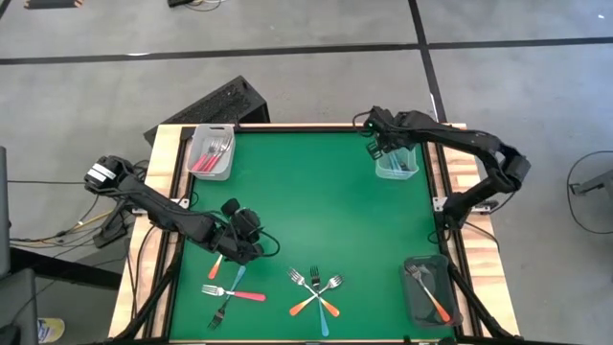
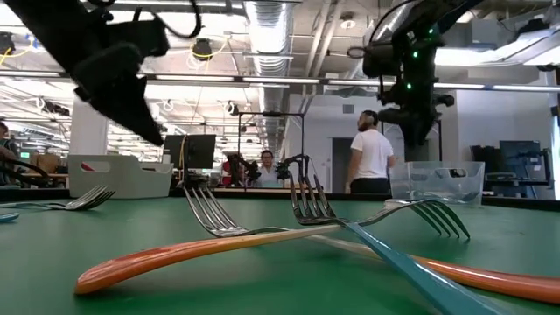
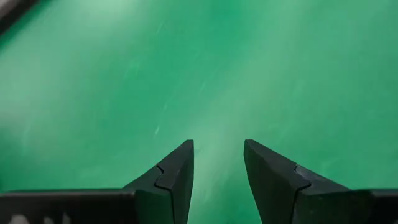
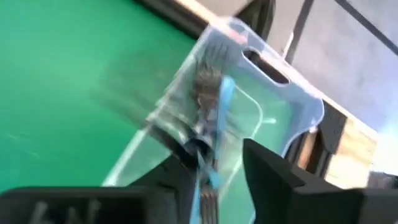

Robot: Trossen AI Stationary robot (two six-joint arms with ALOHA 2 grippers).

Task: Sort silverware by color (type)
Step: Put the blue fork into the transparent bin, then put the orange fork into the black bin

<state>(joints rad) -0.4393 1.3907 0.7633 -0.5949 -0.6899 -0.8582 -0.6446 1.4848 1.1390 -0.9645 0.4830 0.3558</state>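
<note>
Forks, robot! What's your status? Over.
Left claw open, empty, over bare mat near loose forks. Right claw over clear bin, blue fork between its fingers, grip unclear. Nothing blocking.

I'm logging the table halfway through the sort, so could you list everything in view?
Green mat: one, covers the table.
Grey bin: one, far left corner, holds several pink-red forks.
Clear bin: one, far right corner.
Dark bin: one, near right corner, holds an orange fork.
Crossed forks: three, two orange and one blue, near centre.
Loose forks: about three, pink-red, blue and orange, near left.
People: at least three, one in a white shirt, in the room behind.
Left tool: open, empty, over the mat by the loose forks.
Right tool: open, over the clear bin, blue fork between its fingers.
</note>
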